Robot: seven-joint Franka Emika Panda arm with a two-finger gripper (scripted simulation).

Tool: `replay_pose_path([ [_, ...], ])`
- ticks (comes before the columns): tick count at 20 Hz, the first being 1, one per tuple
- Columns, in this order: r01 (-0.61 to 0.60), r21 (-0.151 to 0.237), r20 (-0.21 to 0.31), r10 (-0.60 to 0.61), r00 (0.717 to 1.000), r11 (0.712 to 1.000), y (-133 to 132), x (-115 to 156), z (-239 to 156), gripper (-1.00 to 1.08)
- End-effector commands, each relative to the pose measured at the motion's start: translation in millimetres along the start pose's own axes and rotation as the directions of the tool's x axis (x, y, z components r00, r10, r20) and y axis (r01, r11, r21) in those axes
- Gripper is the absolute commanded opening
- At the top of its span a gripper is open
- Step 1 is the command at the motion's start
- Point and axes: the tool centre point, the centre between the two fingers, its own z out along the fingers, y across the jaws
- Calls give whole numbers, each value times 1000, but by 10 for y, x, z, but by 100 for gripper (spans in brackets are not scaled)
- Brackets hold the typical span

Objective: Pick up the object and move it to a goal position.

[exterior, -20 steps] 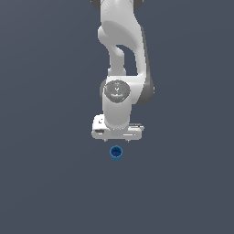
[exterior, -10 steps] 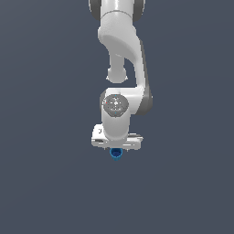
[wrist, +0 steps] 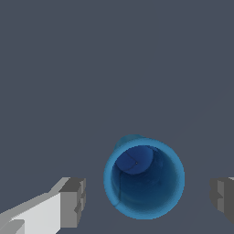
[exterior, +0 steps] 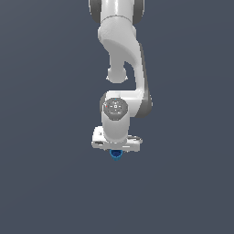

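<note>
Between your spread tool (wrist: 147,199) pads, apart from both, the blue cup (wrist: 144,178) looks light, stiff and thin-walled, so pinch its outer sides at three and nine o'clock.

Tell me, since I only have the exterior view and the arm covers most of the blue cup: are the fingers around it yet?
Observer: In the wrist view the blue cup sits between the two fingers, with a clear gap on each side.
Operator: So the gripper is not closed on it?
Observer: No, the gripper is open; neither pad touches the cup wall.
Operator: Is the cup upright?
Observer: The wrist camera looks straight down into its hollow top, so it appears to be standing upright.
</note>
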Motion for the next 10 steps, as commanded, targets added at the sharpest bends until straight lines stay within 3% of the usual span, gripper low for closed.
replay_pose_path([
  [1,0,0,1,0,1000,1000,1,-6,111,100],
  [10,-1,0,0,1,1000,1000,0,1,429,100],
])
